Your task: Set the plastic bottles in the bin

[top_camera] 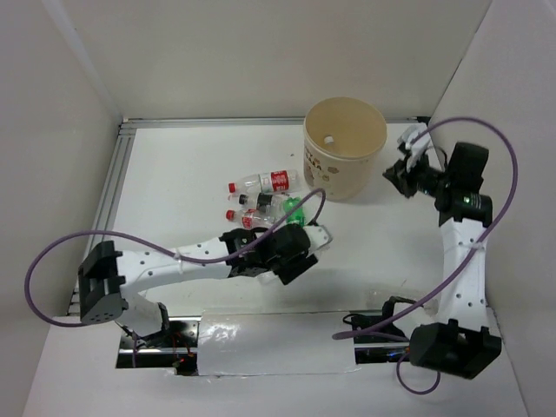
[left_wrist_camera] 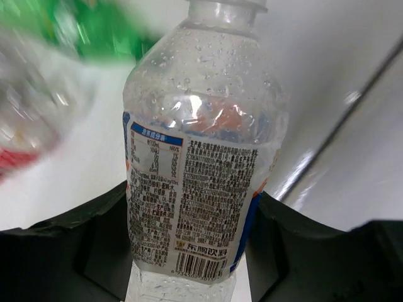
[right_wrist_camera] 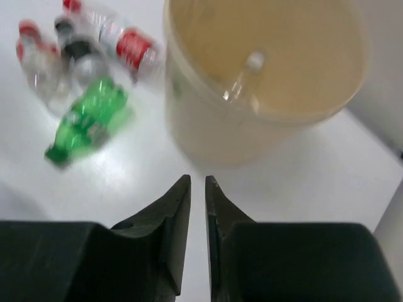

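Note:
My left gripper [left_wrist_camera: 192,196] is shut on a clear plastic bottle [left_wrist_camera: 201,126] with a white and blue printed label, its body held between both fingers. In the top view that gripper [top_camera: 308,243] sits just below the green bottle [top_camera: 294,211]. Three clear bottles, two with red caps [top_camera: 269,182] [top_camera: 248,201] [top_camera: 244,218] and one with a black cap, lie left of the beige bin [top_camera: 345,174]. One bottle [right_wrist_camera: 242,78] lies inside the bin [right_wrist_camera: 208,132]. My right gripper [right_wrist_camera: 197,179] is shut and empty, hovering to the right of the bin [top_camera: 398,178].
White walls enclose the table on the left, back and right. A metal rail [top_camera: 113,187] runs along the left edge. The left arm's purple cable [top_camera: 52,252] loops out over the left side.

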